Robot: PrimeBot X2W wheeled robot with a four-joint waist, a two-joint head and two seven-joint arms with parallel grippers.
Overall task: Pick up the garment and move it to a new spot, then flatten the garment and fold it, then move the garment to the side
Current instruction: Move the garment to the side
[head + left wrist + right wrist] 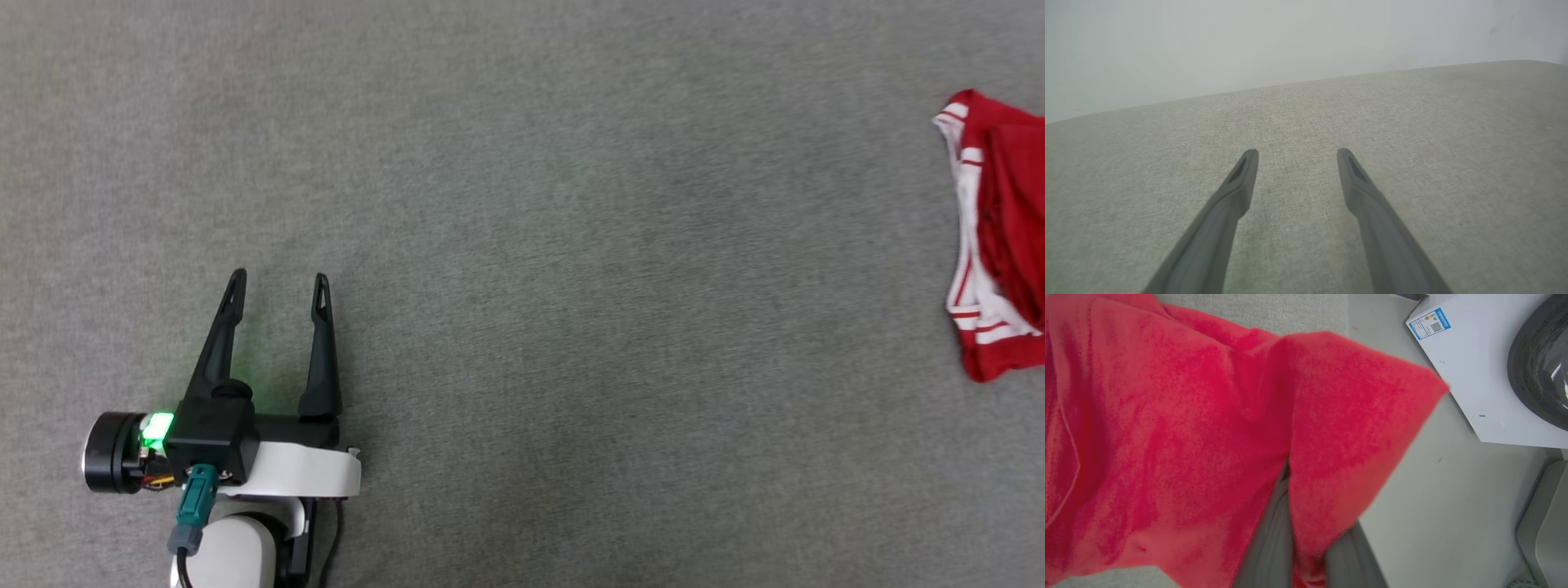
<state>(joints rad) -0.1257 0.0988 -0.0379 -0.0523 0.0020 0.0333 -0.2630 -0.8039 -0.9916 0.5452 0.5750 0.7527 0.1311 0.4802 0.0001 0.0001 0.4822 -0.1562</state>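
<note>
Soft, light garment [1000,237], likely to sag; right gripper [1300,543] pinches a fold, left gripper [279,287] wide, empty. Advise gripping hem corners.

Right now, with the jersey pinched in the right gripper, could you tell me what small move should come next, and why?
Probably open the right gripper and let the garment go where it is. The right gripper is shut on red fabric, the garment lies bunched at the surface's right edge, and the open left gripper is far to the left, likely too far to help flatten it.
</note>
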